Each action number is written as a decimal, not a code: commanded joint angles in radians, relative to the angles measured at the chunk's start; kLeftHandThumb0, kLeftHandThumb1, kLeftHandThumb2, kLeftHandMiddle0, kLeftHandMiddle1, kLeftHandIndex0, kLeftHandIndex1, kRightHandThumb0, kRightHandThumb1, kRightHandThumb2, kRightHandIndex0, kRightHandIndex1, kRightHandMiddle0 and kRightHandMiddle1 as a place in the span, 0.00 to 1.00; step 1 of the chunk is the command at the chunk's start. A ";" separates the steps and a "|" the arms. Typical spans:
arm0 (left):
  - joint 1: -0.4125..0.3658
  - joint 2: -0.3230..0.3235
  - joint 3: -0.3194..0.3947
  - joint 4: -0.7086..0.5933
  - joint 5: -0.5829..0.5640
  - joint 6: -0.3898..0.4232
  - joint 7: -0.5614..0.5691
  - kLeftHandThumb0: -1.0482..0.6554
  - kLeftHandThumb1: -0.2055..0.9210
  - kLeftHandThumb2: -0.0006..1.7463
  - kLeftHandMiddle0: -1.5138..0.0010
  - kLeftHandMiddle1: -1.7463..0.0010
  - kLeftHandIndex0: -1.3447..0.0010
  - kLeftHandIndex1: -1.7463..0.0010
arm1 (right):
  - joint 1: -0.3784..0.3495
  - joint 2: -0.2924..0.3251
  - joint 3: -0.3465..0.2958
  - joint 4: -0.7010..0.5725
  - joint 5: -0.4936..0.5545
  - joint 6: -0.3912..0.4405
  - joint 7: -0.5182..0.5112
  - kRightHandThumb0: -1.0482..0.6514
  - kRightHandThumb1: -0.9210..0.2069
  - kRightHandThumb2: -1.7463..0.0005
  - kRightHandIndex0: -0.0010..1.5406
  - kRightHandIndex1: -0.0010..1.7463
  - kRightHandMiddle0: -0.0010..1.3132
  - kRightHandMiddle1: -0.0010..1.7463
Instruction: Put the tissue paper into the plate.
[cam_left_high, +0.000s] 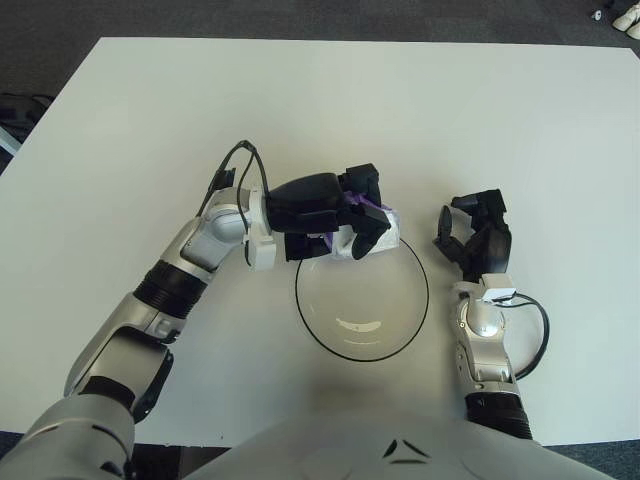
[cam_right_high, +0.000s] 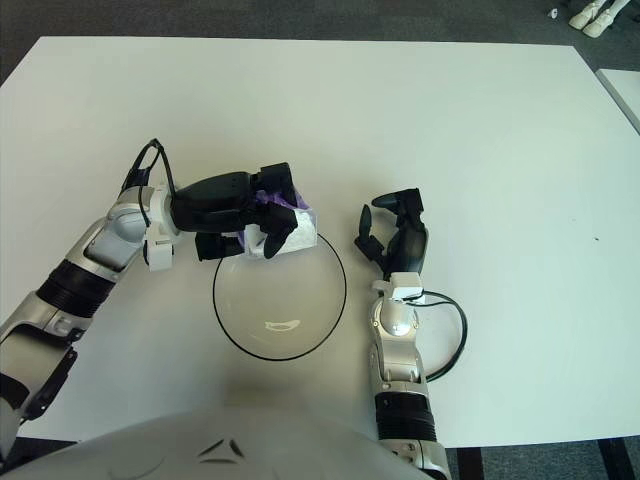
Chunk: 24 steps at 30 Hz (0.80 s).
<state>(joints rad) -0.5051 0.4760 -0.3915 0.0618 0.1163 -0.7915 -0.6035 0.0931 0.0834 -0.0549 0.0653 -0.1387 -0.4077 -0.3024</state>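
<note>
While the left hand (cam_left_high: 340, 212) grips the tissue paper (cam_left_high: 375, 228) over the plate (cam_left_high: 362, 352) rim, the right hand (cam_left_high: 474, 238) hovers beside, fingers loose.

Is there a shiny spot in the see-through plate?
Yes: in the left eye view a pale glint curves inside the plate near its front; the right eye view shows it too. The left hand holding the tissue paper casts little shadow.

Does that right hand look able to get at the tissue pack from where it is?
Probably not easily. The left hand is wrapped around the tissue pack at the far rim of the plate, covering most of it. The right hand shows just right of the plate, fingers open, with bare table between.
</note>
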 joint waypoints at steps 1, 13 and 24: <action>0.016 0.030 0.002 -0.011 -0.045 0.031 -0.053 0.61 0.50 0.71 0.65 0.00 0.66 0.06 | 0.085 -0.003 -0.007 0.101 -0.005 0.050 0.004 0.39 0.23 0.49 0.33 0.74 0.26 1.00; -0.005 0.054 0.010 0.006 -0.210 0.021 -0.190 0.12 0.93 0.45 0.99 0.57 0.99 0.41 | 0.079 0.003 -0.018 0.108 -0.002 0.076 -0.010 0.39 0.25 0.47 0.35 0.77 0.28 1.00; 0.016 0.005 0.054 0.091 -0.213 -0.108 -0.165 0.05 1.00 0.46 1.00 0.92 1.00 0.79 | 0.057 0.012 -0.032 0.156 0.024 0.023 -0.017 0.36 0.42 0.34 0.36 0.80 0.38 1.00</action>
<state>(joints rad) -0.5057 0.4880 -0.3605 0.1388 -0.0911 -0.8614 -0.7783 0.0811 0.0906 -0.0638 0.0765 -0.1273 -0.4140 -0.3128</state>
